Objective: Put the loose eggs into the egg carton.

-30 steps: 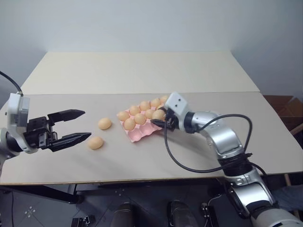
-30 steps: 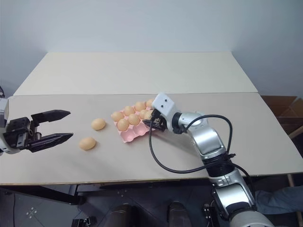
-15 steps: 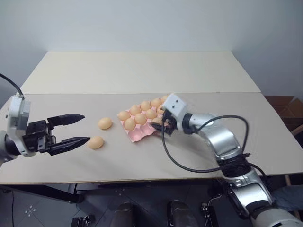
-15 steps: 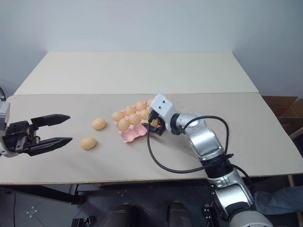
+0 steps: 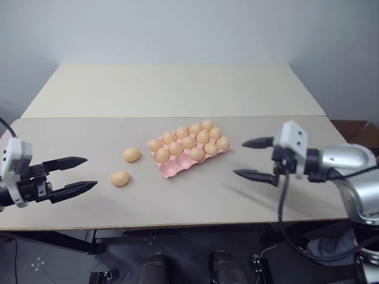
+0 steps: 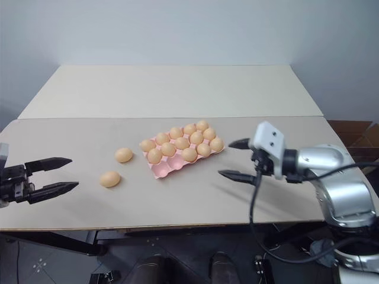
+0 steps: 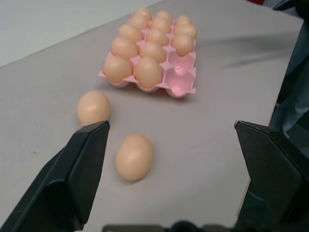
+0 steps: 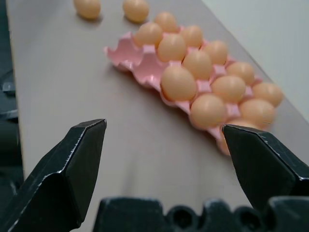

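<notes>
13 tan oval eggs are seated in the pale pink moulded egg carton (image 5: pixel 188 148), just beside the spread, empty right gripper (image 5: pixel 256 158). 2 cups remain unfilled. 2 loose eggs (image 5: pixel 119 178) lie on the beige surface (image 5: pixel 177 201) near the spread left gripper (image 5: pixel 72 176).

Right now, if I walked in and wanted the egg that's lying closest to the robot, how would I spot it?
Find the pink egg carton in the middle of the pale table. Two loose eggs lie on the bare tabletop on the side of the carton that has two empty cups. Yours is the nearer egg, closer to the table's front edge and farther from the carton than the other egg.
</notes>
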